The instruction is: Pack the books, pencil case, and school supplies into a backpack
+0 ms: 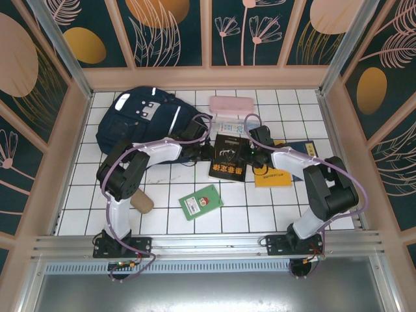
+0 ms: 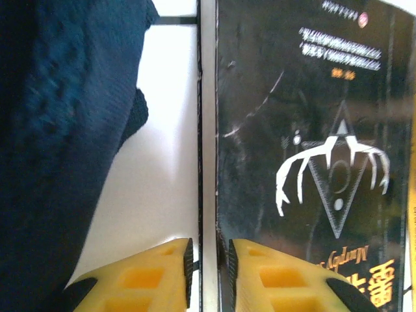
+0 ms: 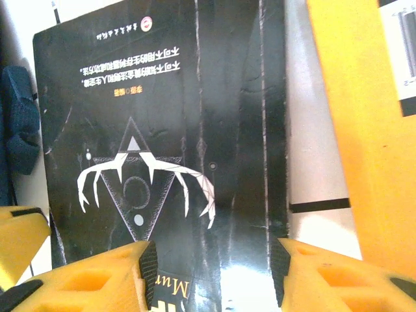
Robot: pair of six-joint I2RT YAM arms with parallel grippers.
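Left wrist — left claw astride black book edge

Backpack, books on tiled table

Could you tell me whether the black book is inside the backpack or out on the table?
Out: the black book lies flat, cover up, on the tiled table beside the backpack.

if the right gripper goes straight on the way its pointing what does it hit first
The black book: the right gripper points at its cover, open jaws over it; the gap is hard to judge.
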